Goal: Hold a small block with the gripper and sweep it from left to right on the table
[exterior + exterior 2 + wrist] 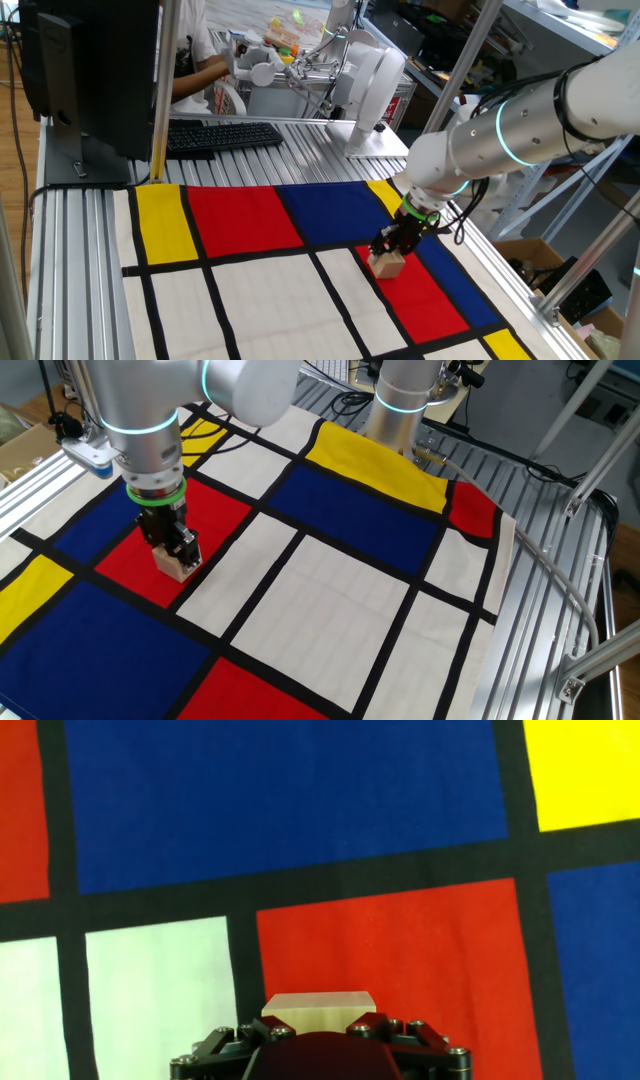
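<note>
The small block (388, 264), a light-tan wooden cube, rests on a red rectangle of the table (260, 300) cloth, at its right side in one fixed view. The black gripper (390, 250) with a green ring above it stands upright over the block, its jaws shut on the block's sides. In the other fixed view the block (173, 565) sits under the gripper (176, 553) on a red patch at the left. In the hand view the block (318, 1010) shows between the fingers (270, 1033) at the bottom edge, against the red rectangle.
A black keyboard (215, 135) and a monitor (90, 60) stand behind the cloth on the aluminium rails. A second white robot base (400, 400) stands at the cloth's far edge. The bare rail edge (560, 590) runs along one side.
</note>
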### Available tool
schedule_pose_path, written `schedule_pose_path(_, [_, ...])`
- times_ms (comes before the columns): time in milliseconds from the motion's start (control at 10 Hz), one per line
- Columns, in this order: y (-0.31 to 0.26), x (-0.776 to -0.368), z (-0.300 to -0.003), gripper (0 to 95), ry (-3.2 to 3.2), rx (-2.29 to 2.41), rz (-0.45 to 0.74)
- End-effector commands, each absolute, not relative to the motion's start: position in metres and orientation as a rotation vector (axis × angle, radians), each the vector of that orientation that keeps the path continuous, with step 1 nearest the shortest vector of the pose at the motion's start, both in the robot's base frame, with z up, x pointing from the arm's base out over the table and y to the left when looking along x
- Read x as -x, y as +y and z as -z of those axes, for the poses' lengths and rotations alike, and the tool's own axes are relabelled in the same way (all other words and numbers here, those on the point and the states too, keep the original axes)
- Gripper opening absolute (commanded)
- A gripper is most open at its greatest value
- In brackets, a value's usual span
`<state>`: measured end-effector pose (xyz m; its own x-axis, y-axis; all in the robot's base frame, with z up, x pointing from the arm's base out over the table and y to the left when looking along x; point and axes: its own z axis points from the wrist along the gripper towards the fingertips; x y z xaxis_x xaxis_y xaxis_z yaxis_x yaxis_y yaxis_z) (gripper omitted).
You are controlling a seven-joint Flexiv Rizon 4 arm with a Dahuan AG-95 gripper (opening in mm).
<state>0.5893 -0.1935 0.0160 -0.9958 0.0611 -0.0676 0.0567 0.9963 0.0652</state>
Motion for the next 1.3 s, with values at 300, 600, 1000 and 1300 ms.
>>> schedule_pose_path(300, [-0.1936,-0.5888,-0.0165,0.0,3.067,-0.093,-0.091])
schedule_pose_path(600, [-0.1935,-0.5890,-0.0149,0.0,3.064,-0.094,-0.089])
schedule_pose_path(1000, [-0.1928,-0.5883,-0.0156,0.0,3.062,-0.089,-0.055])
schedule_pose_path(1300, [-0.1923,-0.5880,-0.0153,0.0,3.062,-0.086,-0.054])
